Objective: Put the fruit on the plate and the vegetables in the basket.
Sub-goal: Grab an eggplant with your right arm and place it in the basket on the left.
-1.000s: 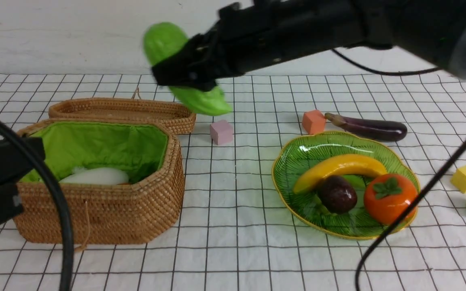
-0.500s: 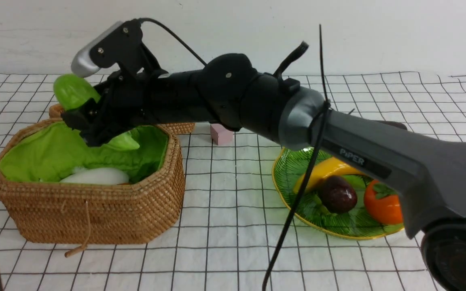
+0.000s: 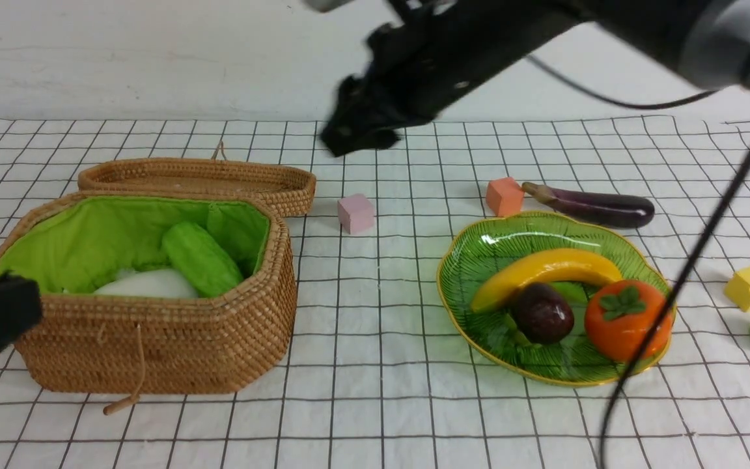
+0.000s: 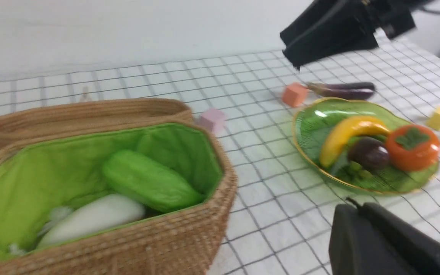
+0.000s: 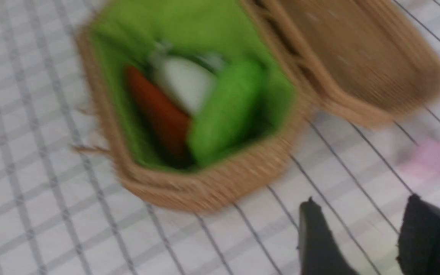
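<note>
Cucumber (image 5: 224,114), radish (image 5: 185,82), carrot (image 5: 159,110) inside basket (image 5: 212,187)

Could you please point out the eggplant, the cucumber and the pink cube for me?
eggplant (image 3: 599,208): front view, middle of its purple body.
cucumber (image 3: 200,259): front view, middle of its bumpy green body.
pink cube (image 3: 357,218): front view, centre of its front face.

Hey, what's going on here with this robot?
A two-armed robot is sorting toy food. The cucumber, radish and carrot lie in the basket; the banana, mangosteen and persimmon sit on the plate. Only the eggplant is left on the cloth, behind the plate. The right pincer hangs open and empty.
</note>
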Available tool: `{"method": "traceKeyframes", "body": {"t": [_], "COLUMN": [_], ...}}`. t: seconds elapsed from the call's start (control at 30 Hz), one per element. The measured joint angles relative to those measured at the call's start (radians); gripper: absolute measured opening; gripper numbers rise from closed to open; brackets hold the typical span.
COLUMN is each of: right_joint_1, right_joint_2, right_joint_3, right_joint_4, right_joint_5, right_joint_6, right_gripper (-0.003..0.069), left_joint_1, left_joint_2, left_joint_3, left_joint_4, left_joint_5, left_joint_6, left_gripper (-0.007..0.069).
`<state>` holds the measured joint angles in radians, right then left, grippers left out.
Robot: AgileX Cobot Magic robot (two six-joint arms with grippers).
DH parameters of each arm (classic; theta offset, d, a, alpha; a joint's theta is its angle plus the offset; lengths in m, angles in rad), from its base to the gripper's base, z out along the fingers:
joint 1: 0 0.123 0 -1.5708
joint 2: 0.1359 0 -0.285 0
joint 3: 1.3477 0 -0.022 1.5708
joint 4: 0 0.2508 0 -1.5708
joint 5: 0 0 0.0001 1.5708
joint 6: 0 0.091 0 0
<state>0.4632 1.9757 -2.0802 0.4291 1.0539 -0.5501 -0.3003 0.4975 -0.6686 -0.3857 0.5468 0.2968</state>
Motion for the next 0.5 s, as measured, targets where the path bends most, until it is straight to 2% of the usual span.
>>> {"method": "traceKeyframes", "body": {"t": [0.03,0.07,0.13,0.2,0.23,0.3,0.33,0.4,0.5], "right_joint_1": [-0.073,-0.118,-0.199,-0.252,-0.312,-0.407,-0.407,-0.473,-0.543], "right_joint_2": [-0.01,-0.01,-0.003,0.006,0.021,0.061,0.061,0.11,0.202], "right_joint_3": [0.0,0.0,0.0,0.0,0.0,0.0,0.0,0.0,0.0], "right_joint_4": [-0.126,-0.188,-0.277,-0.302,-0.319,-0.319,-0.318,-0.292,-0.23], "right_joint_5": [0.07,0.099,0.144,0.164,0.172,0.154,0.15,0.105,0.011], "right_joint_6": [0.069,0.097,0.124,0.126,0.116,0.05,0.042,-0.051,-0.264], "right_gripper": [0.0192,0.0146,0.0095,0.0081,0.0083,0.0125,0.0131,0.0204,0.0385], "left_joint_1": [-0.047,-0.07,-0.103,-0.118,-0.128,-0.132,-0.132,-0.132,-0.132], "left_joint_2": [0.015,0.027,0.054,0.068,0.087,0.109,0.111,0.121,0.123], "left_joint_3": [0.0,0.0,0.0,0.0,0.0,0.0,0.0,0.0,0.0], "left_joint_4": [-0.06,-0.096,-0.149,-0.174,-0.192,-0.205,-0.205,-0.208,-0.209], "left_joint_5": [0.005,0.006,0.007,0.007,0.005,-0.008,-0.012,-0.031,-0.068], "left_joint_6": [0.095,0.138,0.195,0.22,0.236,0.247,0.248,0.25,0.253], "left_gripper": [-0.0013,-0.0013,-0.0013,-0.0013,-0.0013,-0.0013,-0.0013,-0.0013,-0.0013]}}
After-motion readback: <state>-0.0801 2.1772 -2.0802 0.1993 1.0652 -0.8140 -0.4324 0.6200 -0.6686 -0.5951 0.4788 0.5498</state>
